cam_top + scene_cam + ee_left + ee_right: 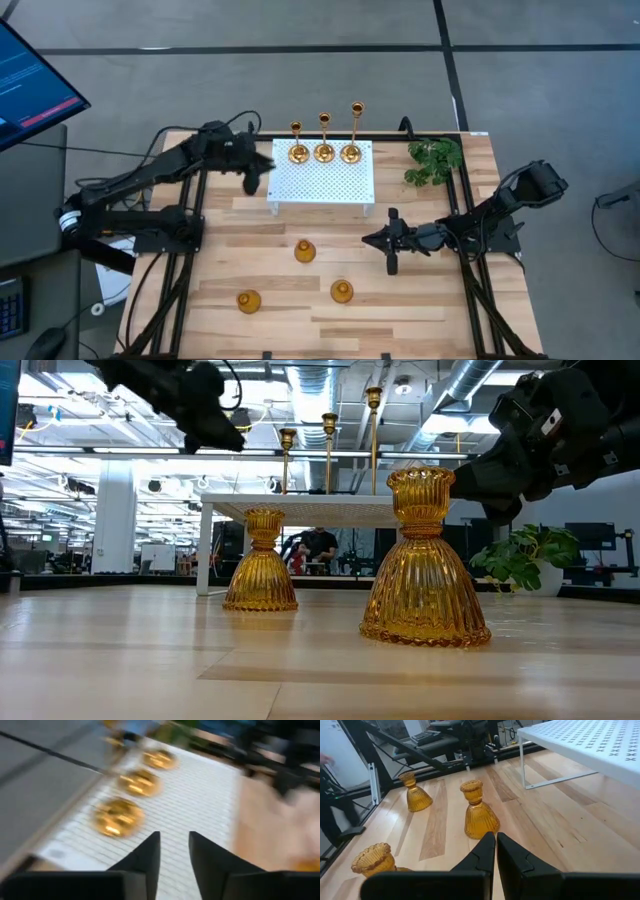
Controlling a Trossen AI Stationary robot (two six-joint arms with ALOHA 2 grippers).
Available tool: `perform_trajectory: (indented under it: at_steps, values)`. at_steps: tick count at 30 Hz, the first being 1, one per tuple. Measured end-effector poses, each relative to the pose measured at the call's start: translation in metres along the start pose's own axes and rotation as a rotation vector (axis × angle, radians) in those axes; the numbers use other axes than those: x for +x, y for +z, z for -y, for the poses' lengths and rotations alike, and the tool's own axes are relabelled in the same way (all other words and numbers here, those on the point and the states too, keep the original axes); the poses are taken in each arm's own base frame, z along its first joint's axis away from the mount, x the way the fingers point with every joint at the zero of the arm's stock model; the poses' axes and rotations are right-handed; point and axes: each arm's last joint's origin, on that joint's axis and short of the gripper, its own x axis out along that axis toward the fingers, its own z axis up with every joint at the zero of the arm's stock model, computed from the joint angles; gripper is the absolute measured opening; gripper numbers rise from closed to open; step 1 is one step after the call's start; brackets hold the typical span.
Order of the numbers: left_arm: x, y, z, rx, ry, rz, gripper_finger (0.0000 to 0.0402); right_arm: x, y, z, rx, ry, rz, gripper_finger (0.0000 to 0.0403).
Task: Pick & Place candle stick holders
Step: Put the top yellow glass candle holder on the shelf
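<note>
Pale wooden table (420, 300), seen from above, with both dark arms over it and grey floor beyond.

Nearest edge: two short amber cone holders still on the bare wood, one at near left (248, 301), one near the middle (341, 291). Slightly farther in, a third short holder (305, 252) standing alone, between those two and the rack. None of the three lifted or gripped; all upright, well apart from one another.

Mid-table, right side: right gripper (391, 243) hanging just right of the third short holder, not touching it, fingers pressed together and empty in its own wrist view (495, 851), pointing toward that holder (480, 811).

Farther back: white perforated rack (325, 190), bare across its near part. Left gripper (254, 176) at the rack's left edge, fingers slightly parted (174, 855), holding nothing.

Far edge of the rack: three tall thin-stemmed gold holders in a row, left (298, 152), middle (324, 151), right (351, 152), upright on round bases. Green plant sprig (434, 161) off to the far right.

Judgement: about half done — tall ones apparently placed, short three left to move.
</note>
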Motion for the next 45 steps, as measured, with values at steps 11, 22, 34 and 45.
perform_trajectory:
  at_steps: [11,22,34,45]
  values:
    - [-0.004,-0.077,0.039,0.119,-0.463,0.001,0.0006,0.0,0.0,0.0,-0.001,0.002,0.0,0.001]
    - [0.012,-0.144,0.076,0.174,-0.463,0.175,0.0004,0.0,0.0,0.0,-0.001,0.002,0.0,0.001]
    - [0.017,-0.157,0.119,0.206,-0.424,0.161,0.0004,0.0,0.0,0.0,-0.001,0.0,0.001,0.001]
    - [0.034,-0.167,0.13,0.216,-0.414,0.141,0.003,0.0,0.0,0.0,-0.001,-0.002,0.001,0.001]
